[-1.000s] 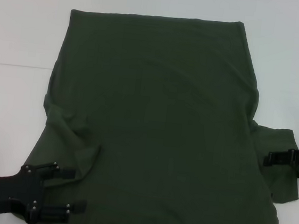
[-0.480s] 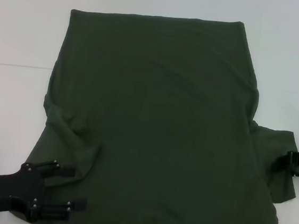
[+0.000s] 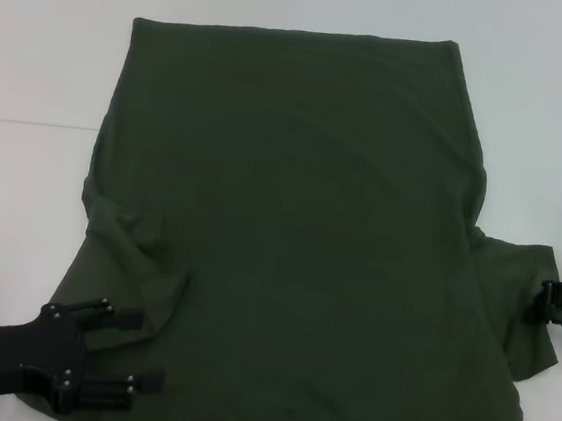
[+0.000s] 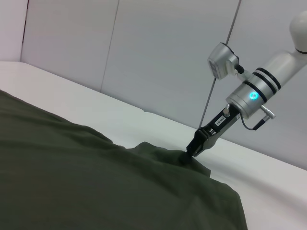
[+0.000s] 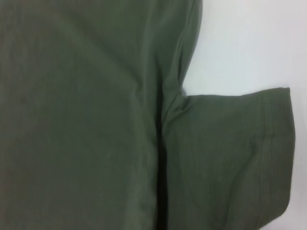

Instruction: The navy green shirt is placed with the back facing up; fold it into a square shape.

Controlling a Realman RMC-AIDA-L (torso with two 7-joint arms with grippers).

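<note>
The left gripper (image 3: 145,352) sat with its two fingers spread apart at the near left corner of the shirt (image 3: 299,233), over its bunched left sleeve. The right gripper (image 3: 545,301) appeared clamped on the edge of the right sleeve, though the head view cut it off at the frame's side. The shirt lay flat across the white table (image 3: 46,55).

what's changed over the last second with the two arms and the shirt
The right tool pulled back toward the robot's right, from over the right sleeve out to the sleeve's edge. The left tool stayed nearly in place, open over the near left corner. The navy green shirt itself lies spread as before; its left sleeve remains folded in.
</note>
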